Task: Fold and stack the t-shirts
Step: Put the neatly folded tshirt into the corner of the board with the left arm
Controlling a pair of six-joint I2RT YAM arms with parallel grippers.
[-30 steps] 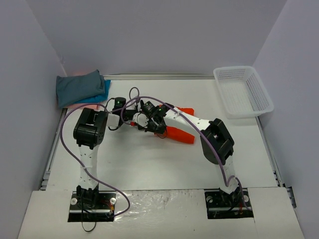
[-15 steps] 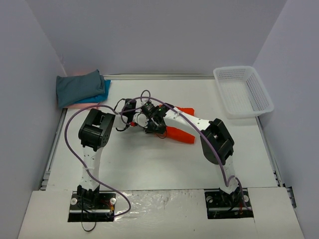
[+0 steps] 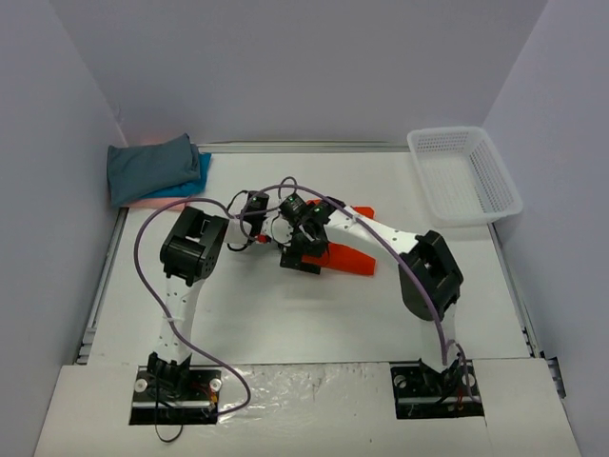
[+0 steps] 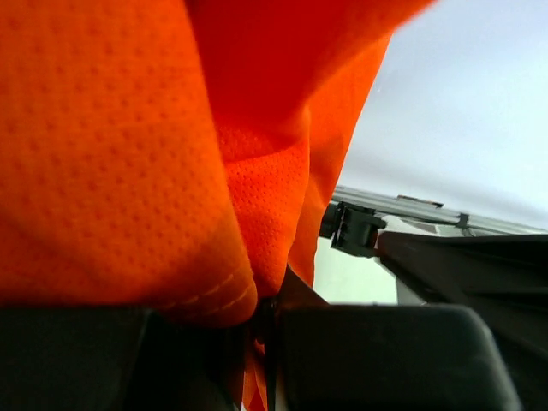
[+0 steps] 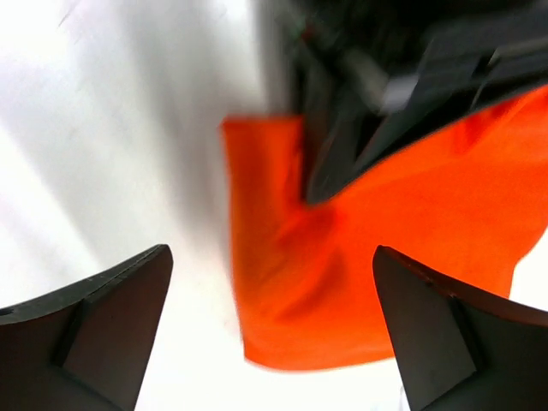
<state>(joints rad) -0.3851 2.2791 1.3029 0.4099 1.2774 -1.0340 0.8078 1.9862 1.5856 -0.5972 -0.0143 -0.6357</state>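
The bright orange t-shirt [image 3: 348, 258] lies bunched at the middle of the table, partly under both wrists. In the left wrist view its cloth [image 4: 128, 154] fills most of the frame, and a fold of it is pinched where my left gripper [image 4: 265, 318] is shut. In the top view my left gripper [image 3: 282, 231] meets the shirt's left end. My right gripper [image 5: 274, 330] stands open just above the shirt [image 5: 368, 257], its fingers [image 5: 103, 325] wide apart with nothing between them. The folded t-shirts sit stacked at the back left: dark grey-teal [image 3: 152, 167] on blue [image 3: 197, 179] on pink [image 3: 152, 202].
A white mesh basket [image 3: 464, 174] stands at the back right corner. Purple cables [image 3: 143, 276] loop from both arms over the left and middle of the table. Grey walls close in the back and both sides.
My left arm has reached right and its gripper has shut on the orange t-shirt. My right gripper has opened and risen slightly.
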